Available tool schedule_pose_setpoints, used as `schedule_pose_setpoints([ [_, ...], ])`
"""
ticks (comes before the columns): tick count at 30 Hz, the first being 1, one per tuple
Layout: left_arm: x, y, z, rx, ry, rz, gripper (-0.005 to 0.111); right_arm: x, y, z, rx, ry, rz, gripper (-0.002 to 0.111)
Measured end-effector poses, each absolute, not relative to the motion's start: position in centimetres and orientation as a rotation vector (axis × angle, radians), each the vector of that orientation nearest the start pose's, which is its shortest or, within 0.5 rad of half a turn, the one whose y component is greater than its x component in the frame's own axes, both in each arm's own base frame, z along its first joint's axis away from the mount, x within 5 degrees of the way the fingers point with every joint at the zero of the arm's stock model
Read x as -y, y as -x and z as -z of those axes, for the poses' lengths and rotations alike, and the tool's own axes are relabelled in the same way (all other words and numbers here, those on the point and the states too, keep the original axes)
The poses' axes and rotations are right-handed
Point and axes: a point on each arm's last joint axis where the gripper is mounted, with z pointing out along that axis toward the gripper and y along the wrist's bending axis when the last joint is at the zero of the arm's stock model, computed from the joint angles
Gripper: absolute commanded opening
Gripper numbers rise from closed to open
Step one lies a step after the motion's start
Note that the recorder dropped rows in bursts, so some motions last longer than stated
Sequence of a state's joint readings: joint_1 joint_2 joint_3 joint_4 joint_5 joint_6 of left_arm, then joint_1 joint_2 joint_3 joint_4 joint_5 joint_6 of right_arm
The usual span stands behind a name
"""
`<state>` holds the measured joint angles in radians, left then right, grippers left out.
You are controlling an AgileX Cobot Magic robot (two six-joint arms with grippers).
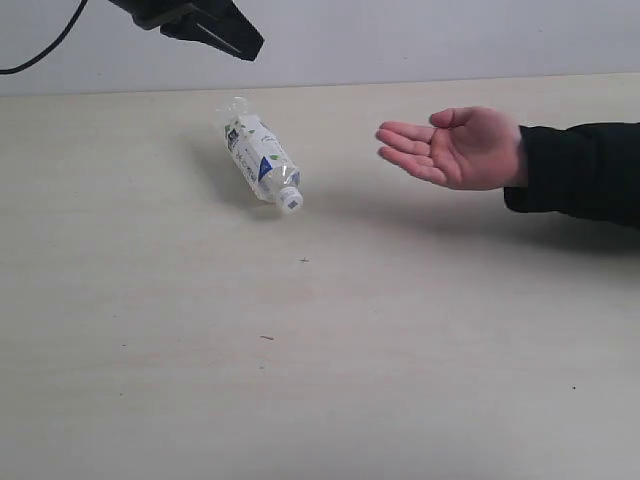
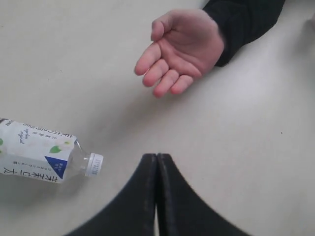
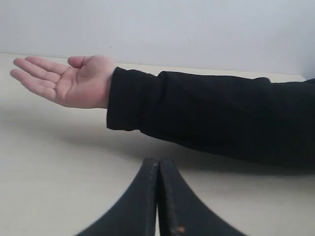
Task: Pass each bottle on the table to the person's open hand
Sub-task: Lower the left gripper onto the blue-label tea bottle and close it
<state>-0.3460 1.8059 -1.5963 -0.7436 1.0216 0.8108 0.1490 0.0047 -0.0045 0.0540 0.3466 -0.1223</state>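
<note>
One clear bottle [image 1: 260, 158] with a white label and a blue triangle lies on its side on the pale beige table [image 1: 300, 380], white cap toward the camera. The left wrist view shows the same bottle [image 2: 39, 152] beside my left gripper [image 2: 157, 156], which is shut and empty. In the exterior view that gripper [image 1: 252, 46] hangs above and behind the bottle. The person's open hand [image 1: 450, 148] is held palm up to the bottle's right, also seen as a hand [image 2: 179, 49] from the left wrist. My right gripper [image 3: 158, 161] is shut, empty, near the black sleeve [image 3: 211, 115]. The other bottles are out of view.
The person's forearm in a black sleeve [image 1: 585, 172] reaches in from the right edge just above the table. A black cable [image 1: 45, 45] hangs at the upper left against the pale wall. A few tiny dark specks [image 1: 304, 260] dot the tabletop.
</note>
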Motion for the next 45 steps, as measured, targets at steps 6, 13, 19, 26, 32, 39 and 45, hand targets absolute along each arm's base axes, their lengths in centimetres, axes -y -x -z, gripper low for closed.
schedule_pose_setpoints([
  [6, 18.3, -35.4, -31.7, -2.229, -1.070, 0.776, 0.000, -1.0, -5.3, -18.3, -1.818, 0.214, -0.071, 0.000],
  [13, 18.4, -36.1, -32.1, -2.122, -1.078, 0.706, 0.000, -1.0, -5.3, -18.3, -1.818, 0.214, -0.071, 0.000],
  [19, 17.9, -37.6, -32.3, -2.011, -1.074, 0.484, 0.000, -1.0, -5.3, -18.3, -1.818, 0.214, -0.071, 0.000],
  [26, 17.2, -39.1, -32.7, -1.931, -1.132, 0.248, 0.000, -1.0, -5.3, -18.3, -1.818, 0.214, -0.071, 0.000],
  [32, 16.4, -41.4, -32.1, -1.945, -1.211, -0.010, 0.000, -1.0, -5.3, -18.3, -1.818, 0.214, -0.071, 0.000],
  [39, 16.6, -43.5, -29.9, -1.867, -1.519, -0.201, 0.000, -1.0, -5.3, -18.3, -1.818, 0.214, -0.071, 0.000],
  [45, 16.9, -44.5, -27.8, -1.591, -1.936, -0.346, 0.000, -1.0, -5.3, -18.3, -1.818, 0.214, -0.071, 0.000],
])
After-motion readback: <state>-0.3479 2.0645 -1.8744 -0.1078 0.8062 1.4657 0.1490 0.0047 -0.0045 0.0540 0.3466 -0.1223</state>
